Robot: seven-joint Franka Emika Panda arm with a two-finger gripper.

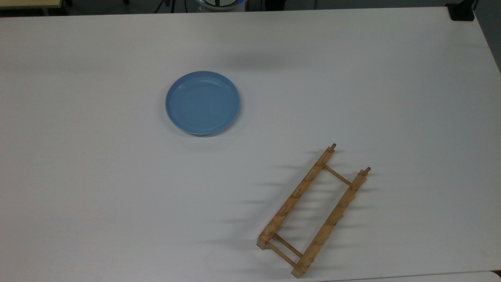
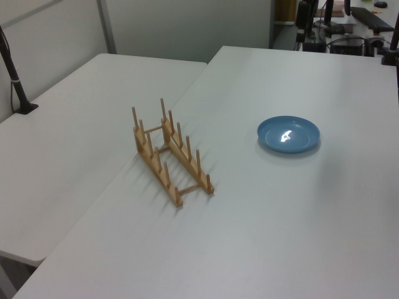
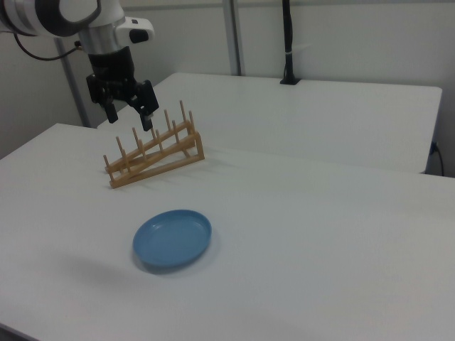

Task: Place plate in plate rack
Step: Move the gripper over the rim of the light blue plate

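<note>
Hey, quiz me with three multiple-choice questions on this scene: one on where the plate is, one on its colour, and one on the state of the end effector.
1. Where is the plate?
A. flat on the table, apart from the rack
B. standing in the rack
C. in the end effector

2. The plate's colour?
A. white
B. light blue
C. brown

3. The end effector is:
A. shut on the plate
B. open, holding nothing
C. shut on a peg

Answers: 1 A, bare table separates plate and rack; 2 B, blue in every view; 3 B, the right view shows fingers spread above the table.
</note>
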